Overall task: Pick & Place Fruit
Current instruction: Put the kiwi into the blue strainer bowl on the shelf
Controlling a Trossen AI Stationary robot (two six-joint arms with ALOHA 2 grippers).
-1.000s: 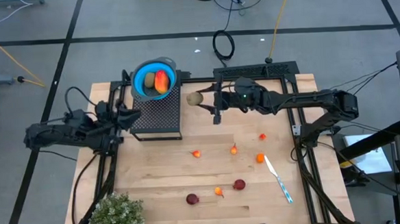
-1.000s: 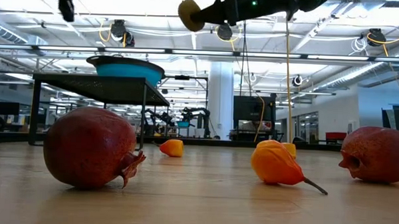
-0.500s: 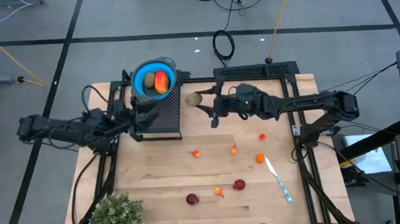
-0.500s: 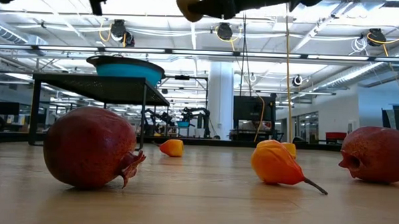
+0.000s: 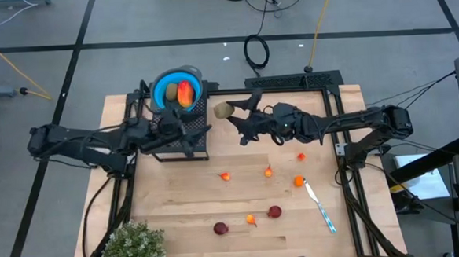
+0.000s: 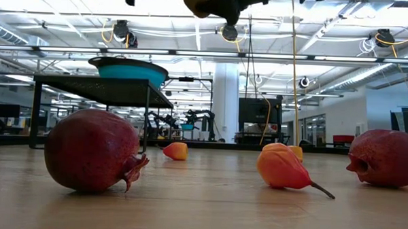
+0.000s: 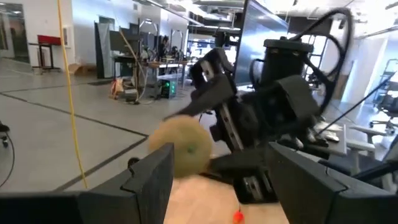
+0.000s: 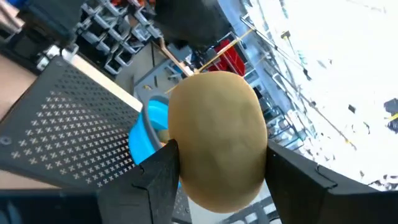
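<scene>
Over table, right jaws grip olive fruit; left jaws seemingly parted.

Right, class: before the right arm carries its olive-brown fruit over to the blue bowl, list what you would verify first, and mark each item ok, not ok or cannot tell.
1. Right gripper shut on the olive-brown fruit: ok, fingers press both sides.
2. Fruit lifted off the table: ok, it hangs high in the low view.
3. Blue bowl has room: ok, it holds only two pieces.
4. Path to the bowl free: not ok, the left gripper is open over the black mesh stand, facing the fruit.
5. Fruit already above the bowl: not ok, it hangs beside the stand.
</scene>
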